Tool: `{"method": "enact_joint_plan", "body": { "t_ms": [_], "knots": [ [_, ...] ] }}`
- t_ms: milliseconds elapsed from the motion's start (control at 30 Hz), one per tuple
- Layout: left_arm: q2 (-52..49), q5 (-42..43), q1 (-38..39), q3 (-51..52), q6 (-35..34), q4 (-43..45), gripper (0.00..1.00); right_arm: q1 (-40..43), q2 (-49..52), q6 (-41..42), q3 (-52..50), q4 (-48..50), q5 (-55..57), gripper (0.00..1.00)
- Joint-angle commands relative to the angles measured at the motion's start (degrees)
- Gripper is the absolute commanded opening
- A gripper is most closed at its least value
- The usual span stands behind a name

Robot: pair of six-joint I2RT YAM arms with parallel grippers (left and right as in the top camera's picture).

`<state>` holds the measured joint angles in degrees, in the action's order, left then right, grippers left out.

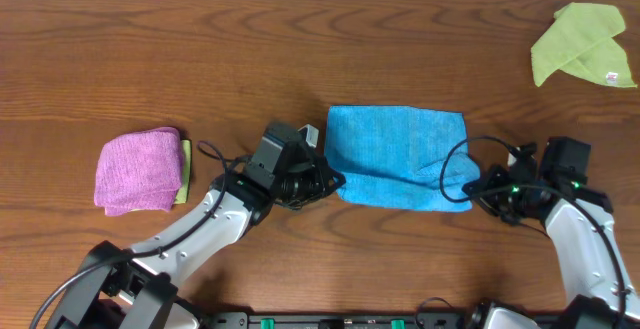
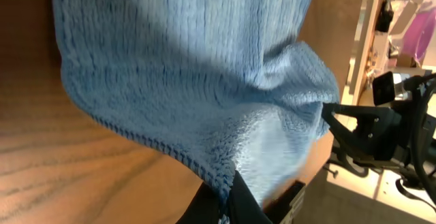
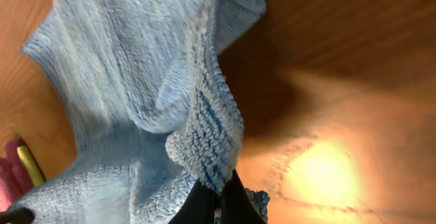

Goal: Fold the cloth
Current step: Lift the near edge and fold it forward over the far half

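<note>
The bright sky-blue, fuzzy microfibre cloth [image 1: 395, 154] lies near the middle of the brown wooden table [image 1: 200, 49], between the two arms. Its far edge is flat on the wood and its near edge is gathered and lifted at both ends. The left gripper [image 1: 332, 182] is clamped on the cloth's near left corner. The right gripper [image 1: 478, 194] is pinched on the near right corner, where the fabric bunches into a hanging flap.

The step in hand appears to be carrying the near edge over to the far edge. Done well, both arms would rise together just enough for the lifted half to clear the layer beneath, and would travel away from the robot at a matched pace so the edge stays taut and level. The right corner looks twisted, so a slight outward pull may smooth it before it is laid down. The corners should land on the far corners before either grip is released.

The folded pink-purple cloth [image 1: 140, 169] and the crumpled lime-green cloth [image 1: 583, 44] sit well apart.
</note>
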<state>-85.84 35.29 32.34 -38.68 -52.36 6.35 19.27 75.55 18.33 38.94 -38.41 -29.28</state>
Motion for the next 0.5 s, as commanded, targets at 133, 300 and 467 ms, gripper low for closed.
{"method": "enact_joint_plan", "body": {
  "t_ms": [133, 300, 467],
  "knots": [
    [-0.4, -5.8, -0.3, -2.2, 1.4, -0.2, 0.06, -3.7, -0.6, 5.5, 1.0, 3.7, 1.7, 0.01],
    [-0.7, -8.7, -0.6, -3.6, 1.8, -0.3, 0.05, -3.7, -0.6, 6.6, 1.1, 5.9, 2.3, 0.01],
    [-2.5, -9.4, -0.8, -5.3, 2.3, -0.3, 0.06, -3.7, -0.6, 7.8, 1.1, 8.2, 2.6, 0.01]
  ]
}}
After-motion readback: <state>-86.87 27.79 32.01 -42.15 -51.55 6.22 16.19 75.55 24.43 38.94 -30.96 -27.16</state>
